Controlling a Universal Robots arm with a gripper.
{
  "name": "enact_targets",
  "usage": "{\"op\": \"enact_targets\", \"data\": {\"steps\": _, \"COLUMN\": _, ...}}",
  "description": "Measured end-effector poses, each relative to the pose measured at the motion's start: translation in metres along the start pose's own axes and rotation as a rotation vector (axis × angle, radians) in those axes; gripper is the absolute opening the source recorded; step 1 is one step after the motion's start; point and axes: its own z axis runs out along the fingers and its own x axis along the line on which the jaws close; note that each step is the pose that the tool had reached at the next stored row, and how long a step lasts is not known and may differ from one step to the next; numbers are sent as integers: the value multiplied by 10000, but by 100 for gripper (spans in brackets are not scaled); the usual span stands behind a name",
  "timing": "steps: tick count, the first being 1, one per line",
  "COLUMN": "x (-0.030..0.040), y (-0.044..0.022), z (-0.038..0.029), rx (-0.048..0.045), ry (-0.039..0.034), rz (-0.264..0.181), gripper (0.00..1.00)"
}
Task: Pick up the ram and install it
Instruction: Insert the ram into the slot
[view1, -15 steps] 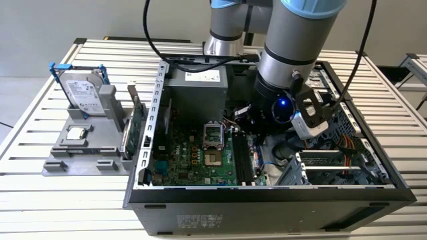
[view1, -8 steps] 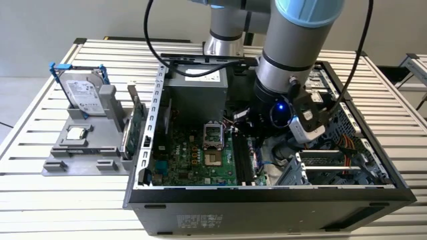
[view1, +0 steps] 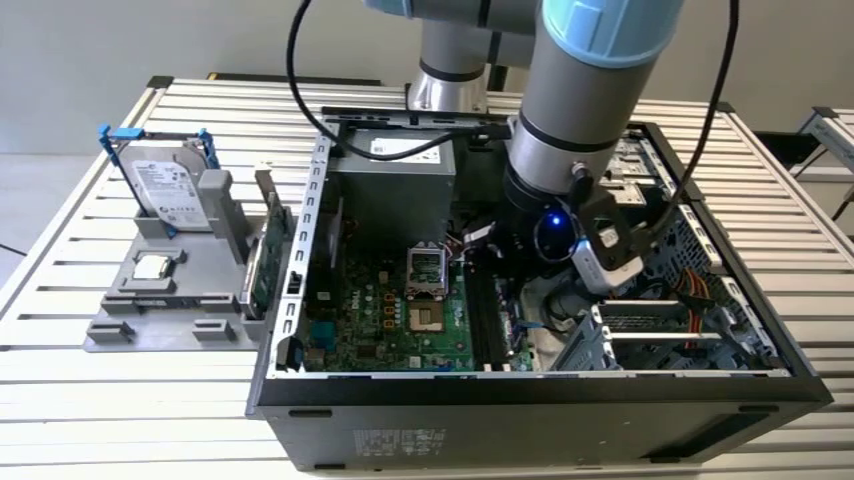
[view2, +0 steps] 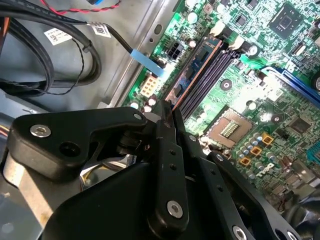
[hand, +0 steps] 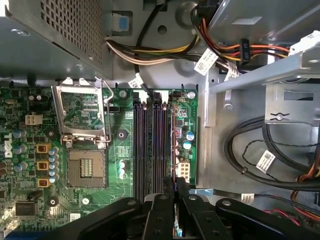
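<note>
Ram (view2: 194, 69) looks light, stiff and fragile, best held by its edges; the end effector (view2: 167, 114) is closed on it above the slots (hand: 150, 145) at the motherboard (hand: 90, 150) edge

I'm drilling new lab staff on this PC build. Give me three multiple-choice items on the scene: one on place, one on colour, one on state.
1. The black gripper is:
A over the hard-drive holder
B inside the open black computer case, above the long dark memory slots
C high above the table

2. The large circuit board is:
A green
B red
C black

3. The processor socket's metal cover is:
A shut
B swung open
C missing

Key: B, it sits over the slots; A, the board's surface is green; B, the socket pins lie bare.
</note>
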Motion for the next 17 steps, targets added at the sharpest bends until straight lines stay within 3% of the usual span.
{"op": "enact_targets", "data": {"steps": 17, "x": 19, "y": -7, "z": 96, "rx": -4, "ry": -2, "rz": -263, "gripper": 0}}
